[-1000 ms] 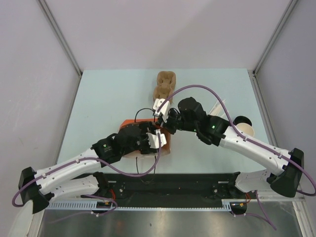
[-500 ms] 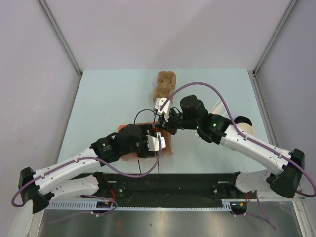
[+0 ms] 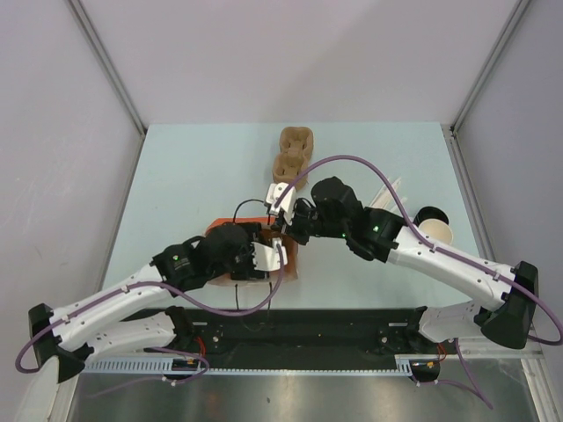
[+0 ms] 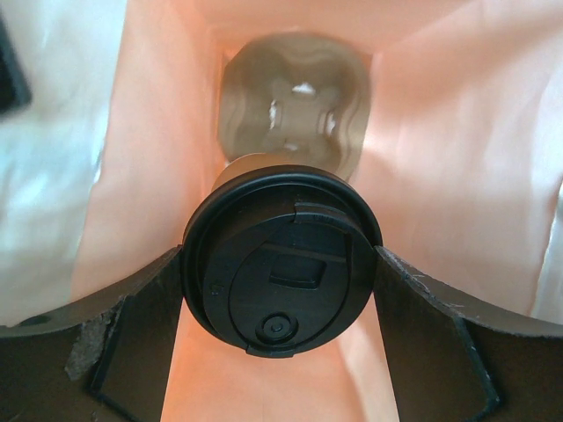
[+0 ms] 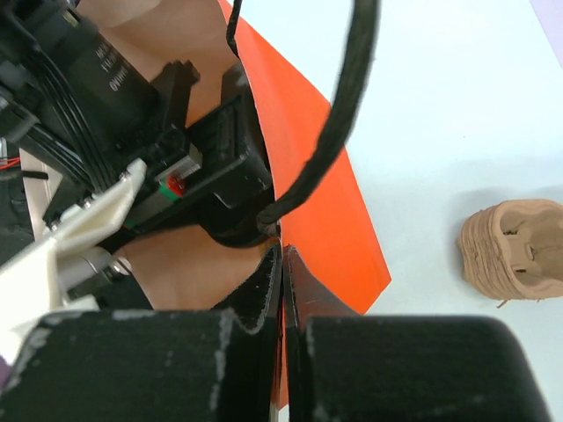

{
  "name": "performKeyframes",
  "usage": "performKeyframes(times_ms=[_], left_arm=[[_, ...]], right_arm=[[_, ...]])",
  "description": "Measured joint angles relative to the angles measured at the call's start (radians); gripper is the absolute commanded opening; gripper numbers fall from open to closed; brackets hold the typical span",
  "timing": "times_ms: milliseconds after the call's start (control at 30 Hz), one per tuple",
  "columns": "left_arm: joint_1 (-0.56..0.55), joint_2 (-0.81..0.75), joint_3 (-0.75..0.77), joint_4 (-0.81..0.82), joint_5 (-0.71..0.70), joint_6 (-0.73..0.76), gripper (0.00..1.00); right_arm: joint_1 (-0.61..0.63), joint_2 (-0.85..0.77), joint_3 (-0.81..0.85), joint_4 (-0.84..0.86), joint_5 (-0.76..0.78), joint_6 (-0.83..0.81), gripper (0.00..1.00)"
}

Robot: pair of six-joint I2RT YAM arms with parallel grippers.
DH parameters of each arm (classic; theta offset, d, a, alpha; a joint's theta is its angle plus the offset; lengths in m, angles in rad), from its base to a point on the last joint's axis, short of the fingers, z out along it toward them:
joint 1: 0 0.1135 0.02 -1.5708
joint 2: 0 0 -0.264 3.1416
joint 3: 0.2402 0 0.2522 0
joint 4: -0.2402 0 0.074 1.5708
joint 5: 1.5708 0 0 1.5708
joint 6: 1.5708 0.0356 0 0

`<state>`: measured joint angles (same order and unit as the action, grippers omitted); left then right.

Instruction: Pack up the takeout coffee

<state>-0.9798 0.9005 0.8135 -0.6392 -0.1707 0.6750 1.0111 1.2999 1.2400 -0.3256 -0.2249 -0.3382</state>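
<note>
In the bag (image 4: 440, 132), left tool (image 4: 280, 272) grips takeout coffee (image 4: 281, 255), body hidden; right tool (image 5: 282, 264) pinches bag rim

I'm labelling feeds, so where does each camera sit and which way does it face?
Top: above and behind the robot, looking down at the table; left arm and right arm show.
Left wrist: looks into the bag at the lidded cup in the left gripper.
Right wrist: looks along the right gripper, shut on the bag's edge.
Shared: top and right wrist show the stacked carriers.
</note>
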Motion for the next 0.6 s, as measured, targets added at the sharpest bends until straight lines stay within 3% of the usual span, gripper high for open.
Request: performKeyframes(times_ms=[300,600], left_arm=[[0.008,-0.052,-0.021,-0.039,-0.028,0.071,0.04],[0.086,-0.049,-0.022,-0.083,0.015,0.154,0.07]], right_arm=[[0.001,0.003,0.002,-0.006,-0.003,-0.003,0.0],[-0.032,0.035,0.043,-0.027,-0.065,0.004,0.0]])
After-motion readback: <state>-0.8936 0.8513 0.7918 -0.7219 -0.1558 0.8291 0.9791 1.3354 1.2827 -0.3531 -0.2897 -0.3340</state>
